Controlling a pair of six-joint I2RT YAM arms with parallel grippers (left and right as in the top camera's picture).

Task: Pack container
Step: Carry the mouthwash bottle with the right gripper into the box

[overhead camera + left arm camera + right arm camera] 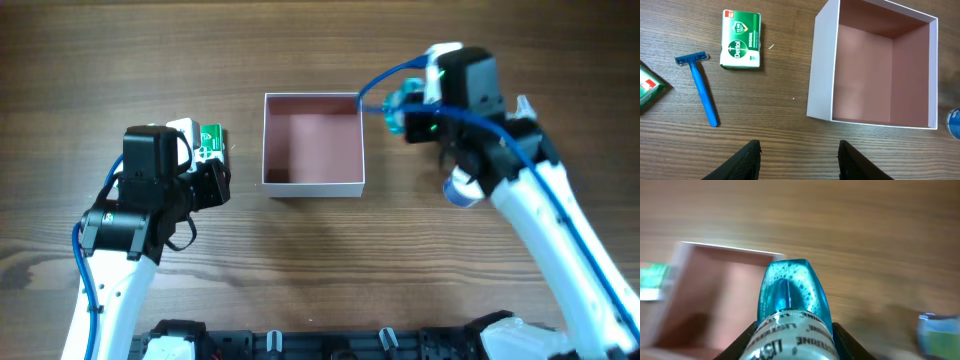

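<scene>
Presently our right hand is clamped on the blue bottle by the upper-right corner of the centre-frame container, so next we must clear its rim and lower it in; our left hand hangs apart, empty.

Right gripper grips blue bottle — beside container.

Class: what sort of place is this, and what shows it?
Probably a robot lab bench set up for packing toiletries: a white robot arm over a wooden table, an open container, Dettol soap.
</scene>
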